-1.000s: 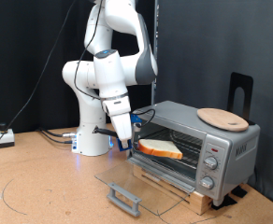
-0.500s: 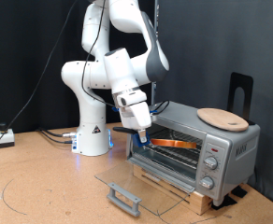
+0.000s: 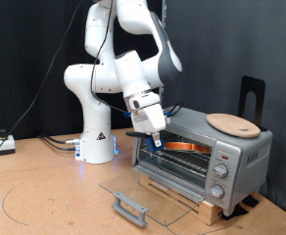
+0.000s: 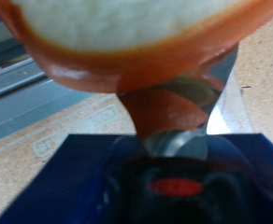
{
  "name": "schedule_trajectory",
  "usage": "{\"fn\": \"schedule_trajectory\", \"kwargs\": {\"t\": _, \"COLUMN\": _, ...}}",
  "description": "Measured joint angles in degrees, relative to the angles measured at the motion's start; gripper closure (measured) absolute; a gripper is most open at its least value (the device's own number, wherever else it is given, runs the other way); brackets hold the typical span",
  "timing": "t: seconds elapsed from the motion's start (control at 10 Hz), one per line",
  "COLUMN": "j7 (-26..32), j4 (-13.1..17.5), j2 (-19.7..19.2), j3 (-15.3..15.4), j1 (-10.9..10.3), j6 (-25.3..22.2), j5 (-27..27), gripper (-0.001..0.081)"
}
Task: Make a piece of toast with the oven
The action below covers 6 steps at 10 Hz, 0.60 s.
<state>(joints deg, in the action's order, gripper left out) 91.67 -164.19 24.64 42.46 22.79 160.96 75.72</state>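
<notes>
We see one gripper (image 3: 157, 143) at the oven's mouth, gripping the handle of a spatula that carries the piece of toast (image 3: 182, 148); in the wrist view its fingers (image 4: 169, 117) are closed on the black handle. There is one slice, held nearly flat inside the cavity of the oven (image 3: 204, 156), reaching from the gripper toward three o'clock in the exterior view. From that side we see only a thin orange-brown line; the wrist view gives what it cannot, a pale, grainy face (image 4: 127, 21) ringed by a glossy orange crust across the top of the frame.

We count one oven, silver-grey, with two knobs (image 3: 219, 178) stacked on its panel at the exterior view's right. Its glass door (image 3: 148, 191) lies swung down and open, one grey handle (image 3: 130, 208) at its front edge. One round wooden board (image 3: 232, 124) rests on the oven's roof. One dark bracket-shaped stand (image 3: 251, 96) rises behind it at one o'clock. One white arm (image 3: 114, 76) stands on the brown table (image 3: 45, 196), its base at nine o'clock from the oven.
</notes>
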Motion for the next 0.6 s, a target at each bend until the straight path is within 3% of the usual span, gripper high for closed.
{"fn": "schedule_trajectory", "kwargs": {"t": 0.2, "j7": 10.7, "j4": 0.3, "j2": -0.2, "j3": -0.5, "j1": -0.3, "j6": 2.2, "j5": 9.6, "gripper": 0.041}}
{"fn": "schedule_trajectory", "kwargs": {"t": 0.3, "j7": 19.2, "j4": 0.7, "j2": -0.5, "j3": -0.8, "j1": 0.1, "j6": 3.2, "j5": 17.0, "gripper": 0.041}}
{"fn": "schedule_trajectory", "kwargs": {"t": 0.4, "j7": 25.0, "j4": 0.9, "j2": -0.9, "j3": -1.2, "j1": 1.0, "j6": 3.5, "j5": 20.8, "gripper": 0.041}}
{"fn": "schedule_trajectory", "kwargs": {"t": 0.6, "j7": 25.7, "j4": 0.9, "j2": -1.4, "j3": -2.3, "j1": 2.7, "j6": 3.3, "j5": 19.1, "gripper": 0.041}}
